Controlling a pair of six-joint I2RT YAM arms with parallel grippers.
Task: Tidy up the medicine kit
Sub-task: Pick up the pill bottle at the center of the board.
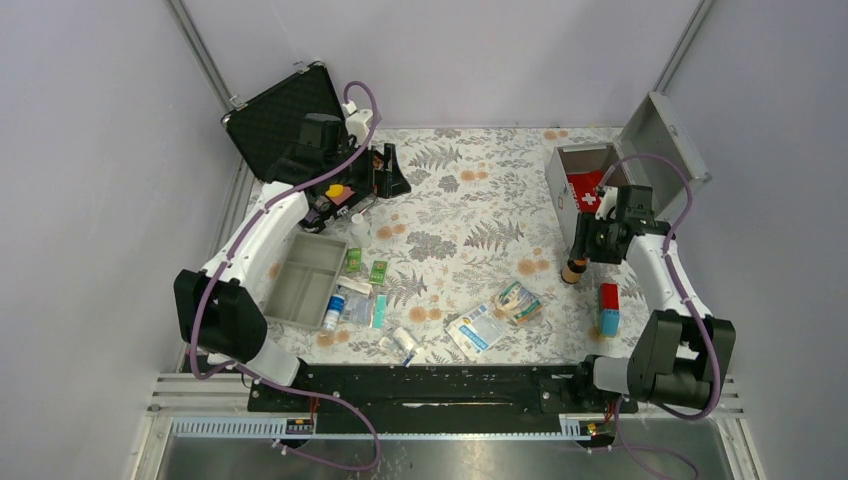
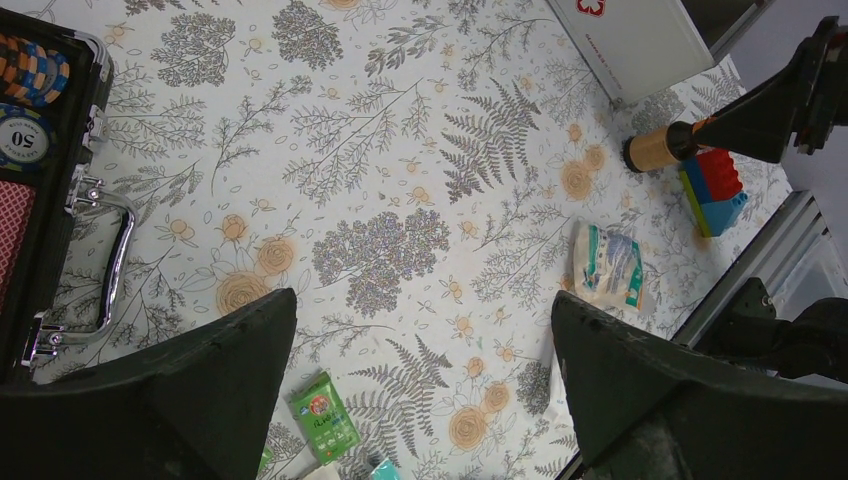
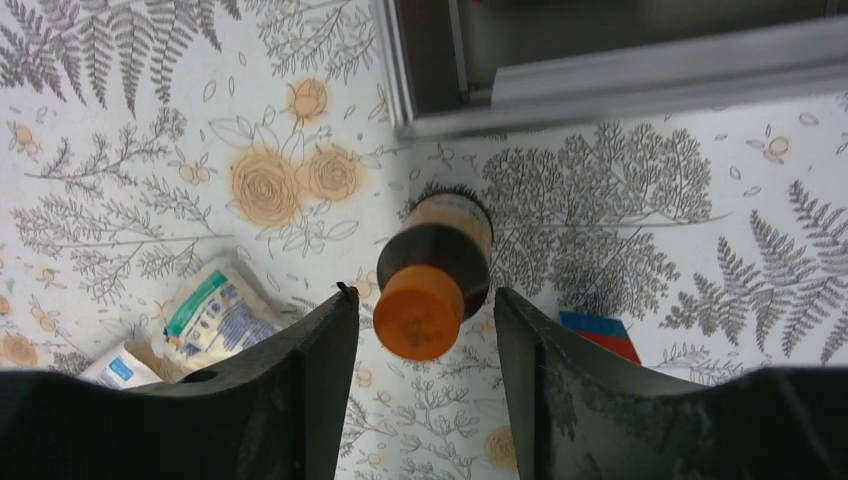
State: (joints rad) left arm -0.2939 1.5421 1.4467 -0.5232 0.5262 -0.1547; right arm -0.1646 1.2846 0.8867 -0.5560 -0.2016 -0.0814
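Silver-grey medicine kit [image 1: 562, 195] stands at the table's far right in the top view, lid raised, with the right gripper [image 1: 579, 258] just before it over a brown bottle [image 1: 573, 271] and the left gripper [image 1: 385, 172] well apart, beside the black case [image 1: 280, 120]. Left wrist view: jaws are spread wide above the floral cloth [image 2: 400, 150], holding nothing. Right wrist view: jaws stand partly open either side of the upright, orange-capped bottle, a narrow gap showing at each side of its cap.
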